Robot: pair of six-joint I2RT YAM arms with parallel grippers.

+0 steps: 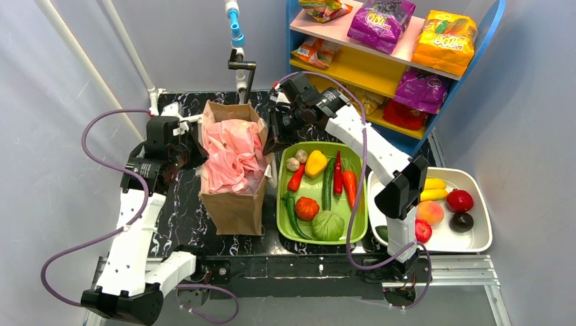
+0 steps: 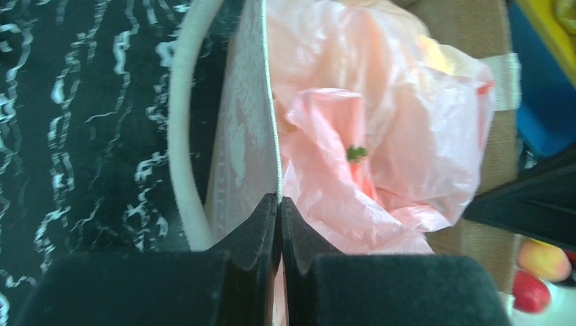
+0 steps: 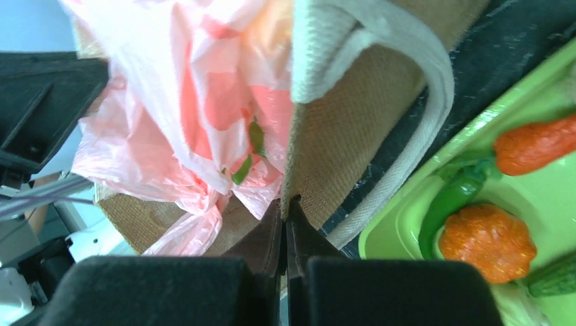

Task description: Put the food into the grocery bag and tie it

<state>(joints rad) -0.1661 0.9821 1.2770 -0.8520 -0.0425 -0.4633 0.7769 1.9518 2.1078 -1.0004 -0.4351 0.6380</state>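
Judging from what each arm has caught, the main risk is working the wrong layer. The left gripper (image 2: 280,204) has its jaws pressed together on the left rim of the stiff brown paper bag (image 1: 234,204), seen edge-on. The right gripper (image 3: 286,204) is likewise clamped on that bag's far right rim, beside a white webbing handle (image 3: 421,88). Whether either pinch also takes in the pink grocery bag (image 1: 231,153) I cannot tell. That thin bag sits crumpled inside the paper one with its mouth bunched, so an outward pull could spread only the paper, leave the film collapsed, or tip everything toward the green tray (image 1: 279,204) just right of it. The vegetables (image 1: 328,224) lie in that tray; whether anything is already inside the film I cannot tell.
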